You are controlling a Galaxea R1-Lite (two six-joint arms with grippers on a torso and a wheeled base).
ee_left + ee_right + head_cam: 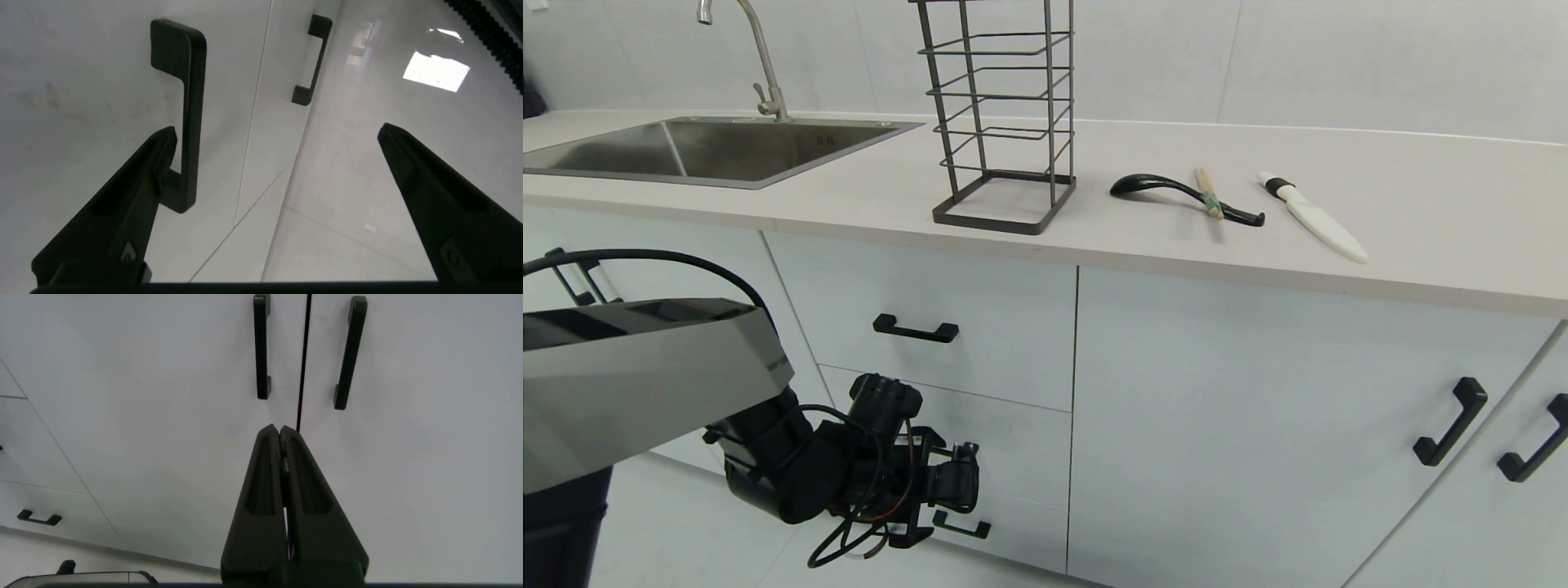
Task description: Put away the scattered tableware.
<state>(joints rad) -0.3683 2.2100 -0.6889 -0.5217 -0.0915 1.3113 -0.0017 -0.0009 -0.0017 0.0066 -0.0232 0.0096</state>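
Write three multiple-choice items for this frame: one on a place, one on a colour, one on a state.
1. The black ladle lies: A. inside the wire rack; B. on the counter, between wire rack and white knife; C. on the floor.
2. The band on the white knife is: A. black; B. red; C. green.
3. The left gripper is: A. open; B. shut on the ladle; C. shut on the knife.
Answers: B, the ladle lies on the counter beside the rack; A, a black ring sits near one end; A, its fingers stand wide apart, holding nothing.
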